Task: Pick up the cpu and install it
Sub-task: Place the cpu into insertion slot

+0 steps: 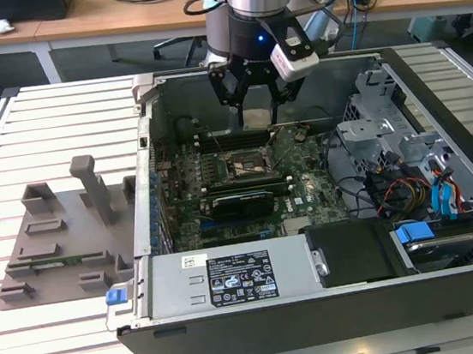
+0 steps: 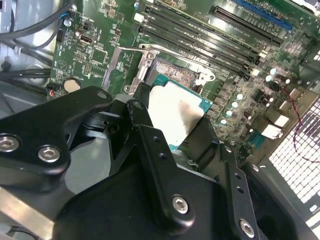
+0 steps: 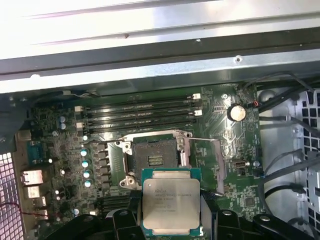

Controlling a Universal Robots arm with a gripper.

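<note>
We are logging an open black metal computer case (image 1: 239, 336) lying on a slatted white bench (image 1: 48, 122). At the upper centre of the exterior view, the black gripper (image 1: 256, 107) is clamping the small square silver-topped cpu (image 1: 257, 117) between its fingers. The chip is hanging clear above the square metal-framed motherboard socket (image 1: 248, 165), apparently offset slightly toward the case's far wall.
</note>
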